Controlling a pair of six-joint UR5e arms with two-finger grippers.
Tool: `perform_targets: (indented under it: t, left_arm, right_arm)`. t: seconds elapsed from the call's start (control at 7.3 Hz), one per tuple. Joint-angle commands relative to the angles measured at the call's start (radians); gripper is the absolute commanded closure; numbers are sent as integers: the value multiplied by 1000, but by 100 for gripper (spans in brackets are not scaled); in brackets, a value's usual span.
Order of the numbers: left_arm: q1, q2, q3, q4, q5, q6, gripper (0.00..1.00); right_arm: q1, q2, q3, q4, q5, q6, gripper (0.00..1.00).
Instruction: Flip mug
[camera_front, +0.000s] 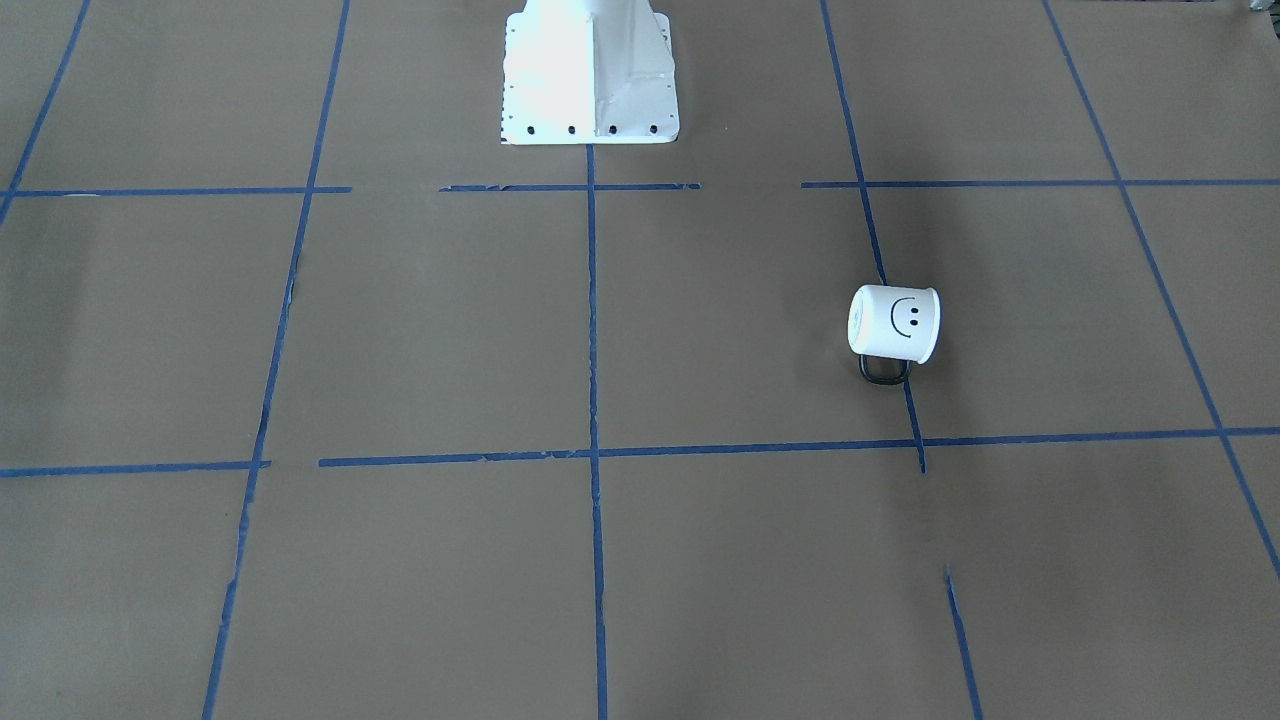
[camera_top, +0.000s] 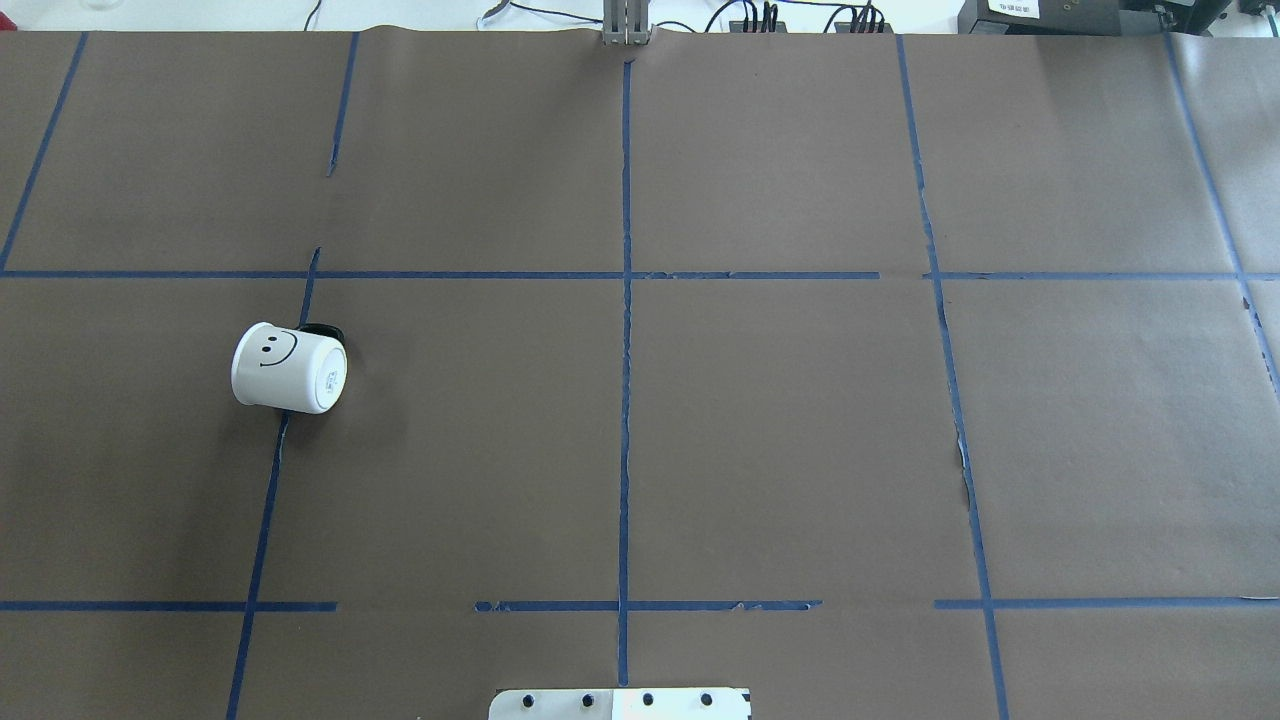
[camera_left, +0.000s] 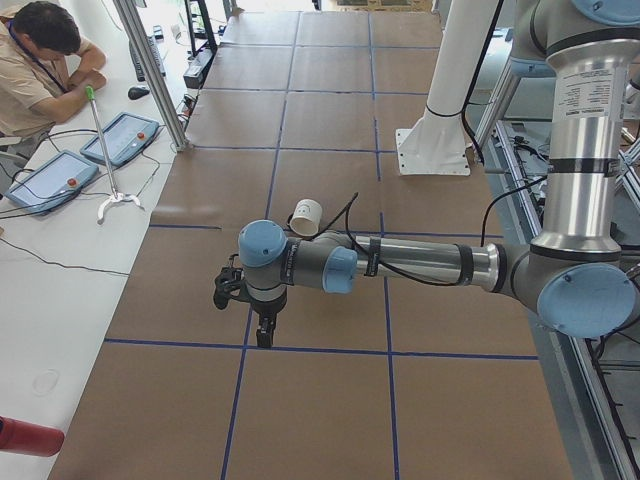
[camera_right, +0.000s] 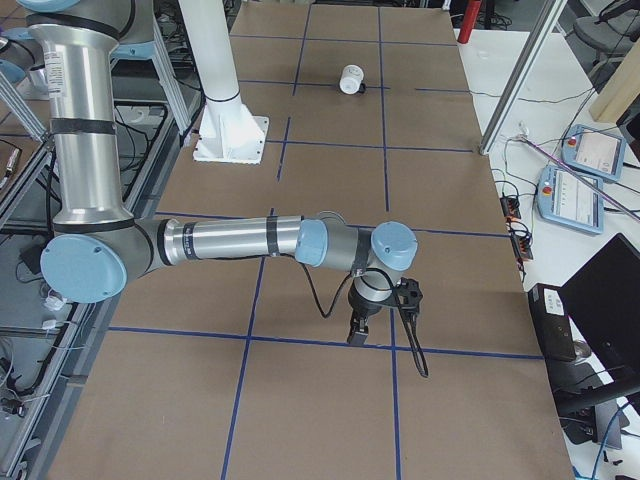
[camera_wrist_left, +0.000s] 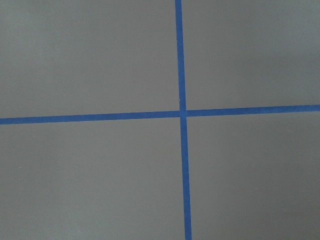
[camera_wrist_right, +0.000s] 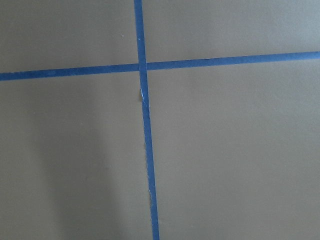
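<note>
The white mug (camera_top: 288, 368) with a black smiley face lies on its side on the brown paper, on my left half of the table. Its flat base faces the table's middle and its black handle (camera_front: 883, 371) rests on the far side. It also shows in the front view (camera_front: 893, 322), the exterior left view (camera_left: 307, 216) and the exterior right view (camera_right: 351, 78). My left gripper (camera_left: 264, 335) hangs pointing down at the table's left end, apart from the mug. My right gripper (camera_right: 357, 333) hangs likewise at the right end. I cannot tell whether either is open or shut.
Blue tape lines (camera_top: 625, 330) divide the brown paper into a grid. The white robot pedestal (camera_front: 590, 75) stands at the near middle edge. An operator (camera_left: 40, 60) sits by control pendants (camera_left: 120, 140) beyond the far edge. More pendants (camera_right: 590, 165) lie there too.
</note>
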Motion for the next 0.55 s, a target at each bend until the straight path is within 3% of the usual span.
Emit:
perform_targets:
  t: [0.0, 0.41]
  left_arm:
    - [2, -1, 1, -8, 1, 0, 0]
    - [27, -24, -1, -28, 7, -14, 0]
  right_arm:
    - [0, 0, 0, 0, 0, 0, 0]
    - [0, 0, 0, 0, 0, 0, 0]
